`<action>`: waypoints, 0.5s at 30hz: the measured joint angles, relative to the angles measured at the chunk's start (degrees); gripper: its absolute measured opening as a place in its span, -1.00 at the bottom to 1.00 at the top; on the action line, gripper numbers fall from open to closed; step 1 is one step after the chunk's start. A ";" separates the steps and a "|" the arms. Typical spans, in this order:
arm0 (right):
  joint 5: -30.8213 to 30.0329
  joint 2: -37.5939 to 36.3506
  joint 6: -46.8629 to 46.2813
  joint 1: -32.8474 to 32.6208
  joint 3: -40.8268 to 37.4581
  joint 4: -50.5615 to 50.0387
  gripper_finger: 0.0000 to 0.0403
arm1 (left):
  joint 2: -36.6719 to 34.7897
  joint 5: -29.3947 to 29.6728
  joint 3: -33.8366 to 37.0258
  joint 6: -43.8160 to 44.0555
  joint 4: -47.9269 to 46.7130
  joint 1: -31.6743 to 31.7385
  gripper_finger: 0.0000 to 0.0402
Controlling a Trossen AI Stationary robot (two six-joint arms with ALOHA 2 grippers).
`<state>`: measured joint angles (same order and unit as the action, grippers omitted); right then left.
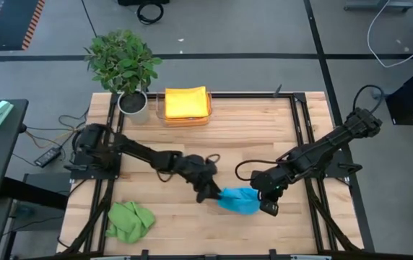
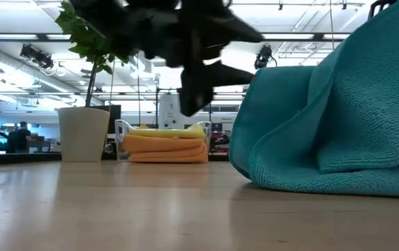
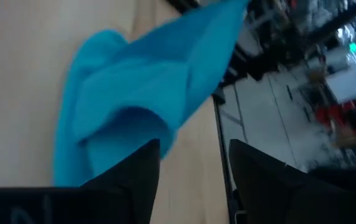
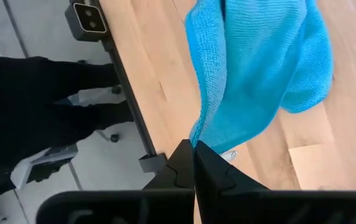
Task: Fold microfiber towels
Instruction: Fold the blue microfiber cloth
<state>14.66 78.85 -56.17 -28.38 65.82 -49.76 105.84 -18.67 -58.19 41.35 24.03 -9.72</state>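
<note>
A blue microfiber towel (image 1: 238, 200) lies bunched near the table's front middle, and one side of it is drawn upward (image 2: 367, 77). My right gripper (image 1: 266, 207) is shut on its right-hand end. My left gripper (image 1: 212, 193) stands open at the towel's left end, with the cloth (image 3: 134, 93) just ahead of its fingers. A crumpled green towel (image 1: 129, 220) rests on the table at the near left. Folded yellow and orange towels (image 1: 186, 103) are stacked in a clear tray at the far edge. My right gripper pinches an edge of the blue towel (image 4: 198, 138) between its two shut fingers, slanting down from the table's right. The cloth falls away slack from the fingers, and its lower bulk (image 2: 304, 174) rests on the table. My left gripper: I cannot tell whether its finger (image 3: 142, 168) touches the towel.
A potted plant (image 1: 123, 65) in a white pot stands at the far left corner, beside the tray (image 2: 164, 143). Dark frame rails run along the table's left and right sides (image 1: 302, 137). Bare wood lies between the tray and the arms.
</note>
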 joint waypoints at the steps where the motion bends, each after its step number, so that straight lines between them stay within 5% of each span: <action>1: -0.03 0.00 -0.04 0.00 0.00 0.02 -1.00 | 1.22 -0.47 -1.45 -0.36 -0.44 -0.14 -0.02; 11: -0.06 -0.04 -1.25 -1.56 0.00 -0.75 -1.00 | 9.29 -0.35 -13.48 -4.37 -6.71 0.32 -0.06; 15: -0.58 -0.05 -0.66 -2.42 0.00 -1.22 -1.00 | 9.57 0.59 -14.69 -8.29 -8.93 0.35 -0.46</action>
<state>14.08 78.80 -56.83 -30.80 65.82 -50.98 115.41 -18.08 -72.88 33.06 15.10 -9.37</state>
